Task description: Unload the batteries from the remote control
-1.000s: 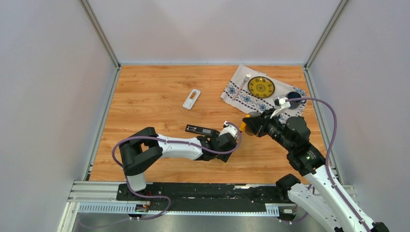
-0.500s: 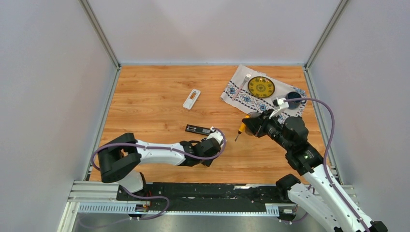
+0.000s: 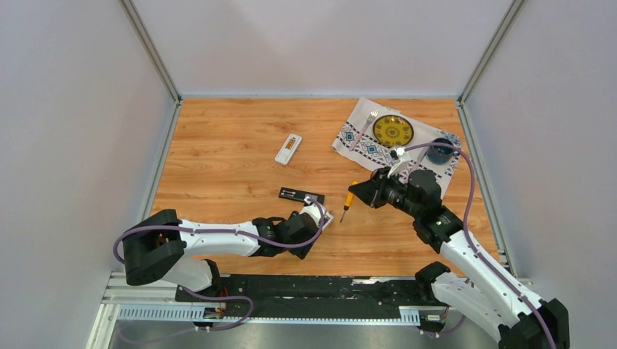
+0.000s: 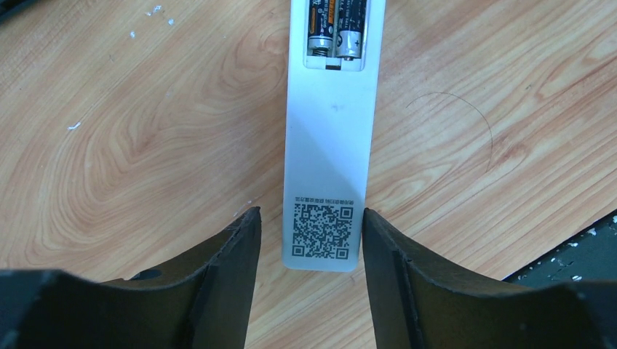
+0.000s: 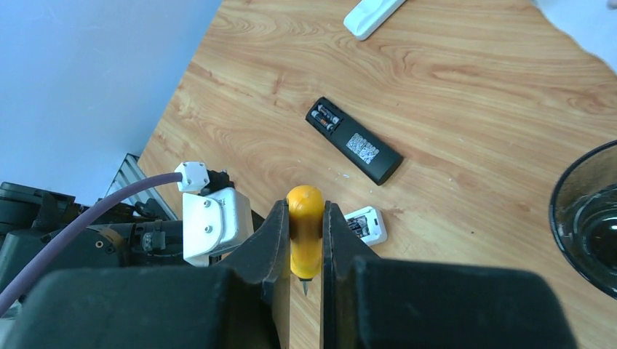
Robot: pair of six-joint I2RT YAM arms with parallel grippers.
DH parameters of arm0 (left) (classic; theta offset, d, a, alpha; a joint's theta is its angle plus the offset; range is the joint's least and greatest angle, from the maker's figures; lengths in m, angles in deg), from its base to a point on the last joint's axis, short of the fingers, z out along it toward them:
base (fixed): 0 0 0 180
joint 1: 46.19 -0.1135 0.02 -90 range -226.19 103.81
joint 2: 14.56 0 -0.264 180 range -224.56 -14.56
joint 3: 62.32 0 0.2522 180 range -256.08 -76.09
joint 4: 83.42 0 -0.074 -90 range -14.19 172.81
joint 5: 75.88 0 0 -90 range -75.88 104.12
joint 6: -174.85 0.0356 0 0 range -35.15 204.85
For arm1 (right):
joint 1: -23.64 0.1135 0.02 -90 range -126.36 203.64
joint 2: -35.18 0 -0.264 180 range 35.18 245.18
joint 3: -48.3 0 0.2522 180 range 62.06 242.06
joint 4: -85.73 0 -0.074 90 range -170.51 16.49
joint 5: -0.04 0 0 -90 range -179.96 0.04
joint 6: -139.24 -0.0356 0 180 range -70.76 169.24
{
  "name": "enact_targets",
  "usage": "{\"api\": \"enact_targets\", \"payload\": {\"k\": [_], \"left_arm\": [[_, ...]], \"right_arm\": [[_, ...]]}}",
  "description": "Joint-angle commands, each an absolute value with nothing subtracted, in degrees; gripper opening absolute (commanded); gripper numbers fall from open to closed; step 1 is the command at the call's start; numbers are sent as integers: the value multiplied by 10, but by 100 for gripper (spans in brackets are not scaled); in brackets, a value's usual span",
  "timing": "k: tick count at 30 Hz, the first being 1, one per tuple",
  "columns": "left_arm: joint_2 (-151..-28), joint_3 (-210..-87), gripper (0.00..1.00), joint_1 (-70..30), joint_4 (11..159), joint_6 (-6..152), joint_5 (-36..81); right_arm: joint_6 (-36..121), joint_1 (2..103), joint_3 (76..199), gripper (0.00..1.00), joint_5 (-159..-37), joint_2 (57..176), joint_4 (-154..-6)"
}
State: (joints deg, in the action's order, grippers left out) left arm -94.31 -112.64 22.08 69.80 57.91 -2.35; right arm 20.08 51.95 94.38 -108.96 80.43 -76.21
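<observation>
We see left gripper [image 4: 309,211] jaws wide around the white remote [image 4: 331,145] end, two batteries [image 4: 335,25] in its open bay; right gripper [image 5: 304,206] clamped on screwdriver [image 5: 304,236].

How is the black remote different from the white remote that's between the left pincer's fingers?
The black remote is dark with a pale label. The white remote is white with a square code printed on it. The black remote lies alone with no pincer around it, while the white remote sits between the open fingers of the left pincer. Both lie with the back open, and both show two batteries inside.
</observation>
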Motion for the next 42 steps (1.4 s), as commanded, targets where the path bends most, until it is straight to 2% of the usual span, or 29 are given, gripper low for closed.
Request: {"api": "enact_targets", "payload": {"k": [1, 13, 22, 37, 42], "left_arm": [[-920, -1120, 61, 225, 708, 580, -21], [-929, -1109, 53, 229, 703, 577, -27], [-924, -1106, 56, 232, 707, 574, -23], [-943, -1093, 49, 241, 725, 564, -23], [-942, -1094, 53, 243, 720, 559, -35]], "right_arm": [[170, 526, 934, 0, -1124, 836, -851], [182, 543, 934, 0, -1082, 905, -874], [181, 543, 935, 0, -1042, 957, -913], [187, 543, 976, 0, -1043, 1054, -947], [191, 544, 982, 0, -1036, 1073, -950]]}}
